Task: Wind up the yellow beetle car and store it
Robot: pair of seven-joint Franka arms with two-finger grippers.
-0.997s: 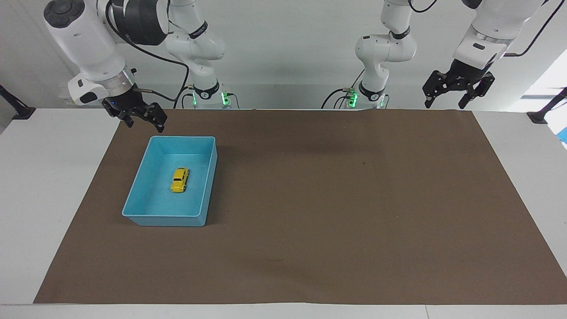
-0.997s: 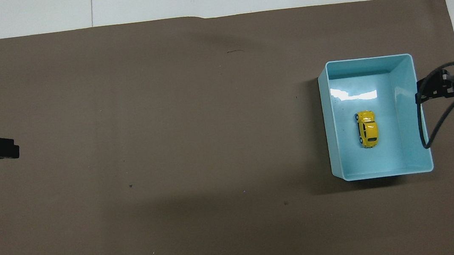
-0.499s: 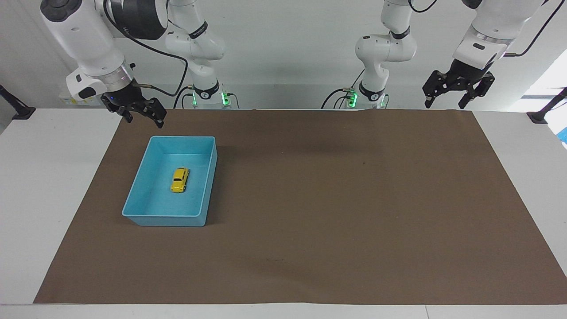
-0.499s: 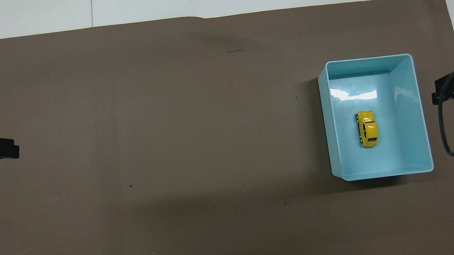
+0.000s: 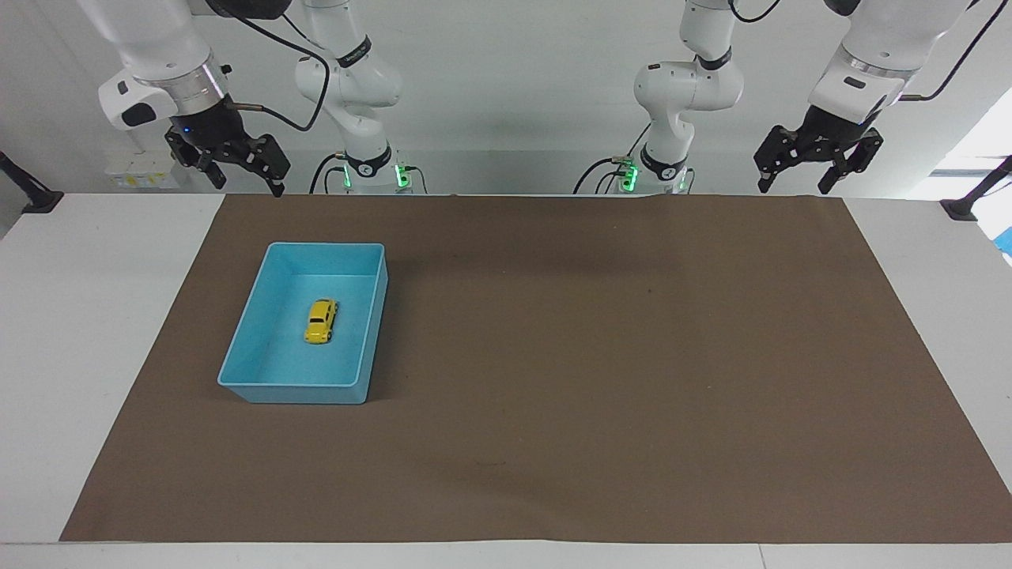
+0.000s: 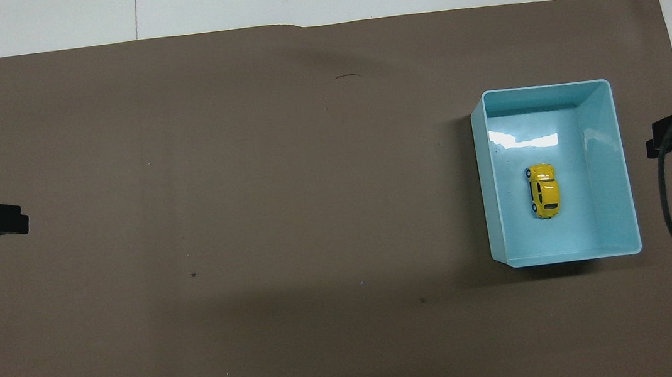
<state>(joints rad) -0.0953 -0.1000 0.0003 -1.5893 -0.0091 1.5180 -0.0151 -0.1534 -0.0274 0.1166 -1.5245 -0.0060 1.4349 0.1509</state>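
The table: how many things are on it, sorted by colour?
Yellow: 1, the toy car, lying in the bin.
Blue: 1, the bin.
Brown: 1, the mat under them.
Total: 3.

The counter has a smooth, matt white top. A matt brown paper-like sheet covers most of it, lying flat with faint creases. The blue bin, toward the right arm's end of the counter, looks like glossy moulded plastic; its floor shows bright reflections. The yellow beetle car inside has a shiny, smooth painted-looking body. The arm casings are smooth, glossy white
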